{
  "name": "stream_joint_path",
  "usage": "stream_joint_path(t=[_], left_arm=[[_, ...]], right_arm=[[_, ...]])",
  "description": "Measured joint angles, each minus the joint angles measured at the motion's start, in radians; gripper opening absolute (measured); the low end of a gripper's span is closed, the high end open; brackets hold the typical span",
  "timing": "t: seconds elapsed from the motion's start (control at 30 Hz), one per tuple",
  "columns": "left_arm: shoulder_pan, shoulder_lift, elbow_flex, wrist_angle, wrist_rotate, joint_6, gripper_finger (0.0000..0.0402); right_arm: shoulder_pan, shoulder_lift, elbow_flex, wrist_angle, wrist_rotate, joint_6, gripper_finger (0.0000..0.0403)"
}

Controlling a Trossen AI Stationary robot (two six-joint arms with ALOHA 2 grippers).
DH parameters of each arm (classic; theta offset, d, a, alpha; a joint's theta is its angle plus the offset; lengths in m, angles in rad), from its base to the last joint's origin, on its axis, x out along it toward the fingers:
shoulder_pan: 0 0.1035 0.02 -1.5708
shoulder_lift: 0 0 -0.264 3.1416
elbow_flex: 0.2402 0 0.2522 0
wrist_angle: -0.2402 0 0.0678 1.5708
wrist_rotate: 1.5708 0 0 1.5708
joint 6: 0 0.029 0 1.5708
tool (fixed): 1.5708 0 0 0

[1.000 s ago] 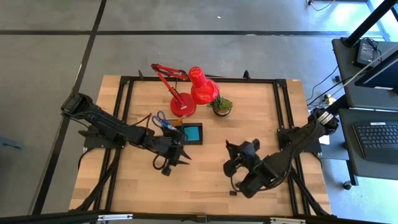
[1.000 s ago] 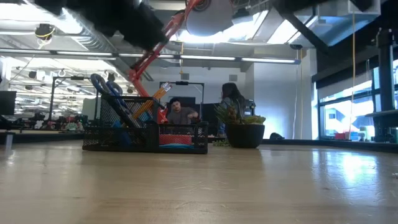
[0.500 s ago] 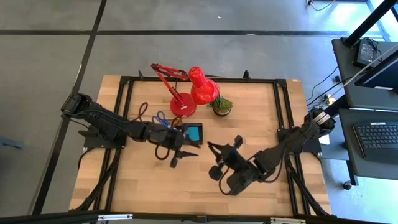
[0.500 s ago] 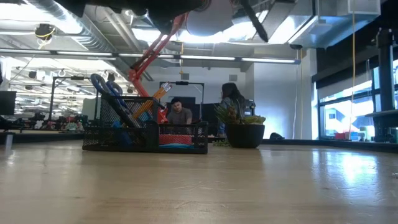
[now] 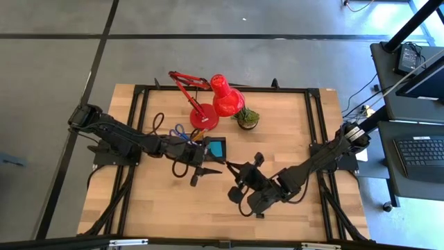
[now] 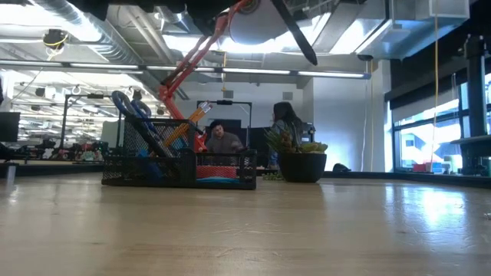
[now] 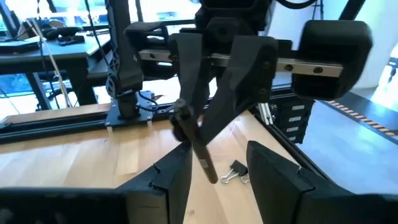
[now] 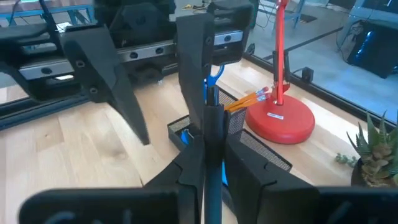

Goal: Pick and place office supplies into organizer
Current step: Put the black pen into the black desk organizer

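An open office lies behind the wooden table (image 5: 277, 132). Mid-table, the right gripper (image 5: 232, 169) is pinched on a black pen (image 7: 198, 144) and offers it to the left gripper (image 5: 208, 169), fingers spread around its tip — a handover, by the look of it. The organizer (image 5: 207, 148) sits just beside them (scissors (image 5: 182, 133) already in). Next, probably: left closes, right lets go.
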Motion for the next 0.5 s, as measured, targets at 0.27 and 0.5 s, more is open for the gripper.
stream_joint_path(t=[0.27,0.5], left_arm=[[0.029,0.0,0.0,0.0,-0.003,-0.032,0.0148],[0.035,0.0,0.0,0.0,0.004,-0.035,0.0145]], right_arm=[[0.0,0.0,0.0,0.09,-0.025,-0.105,0.0057],[-0.004,0.0,0.0,0.101,-0.044,-0.126,0.0057]])
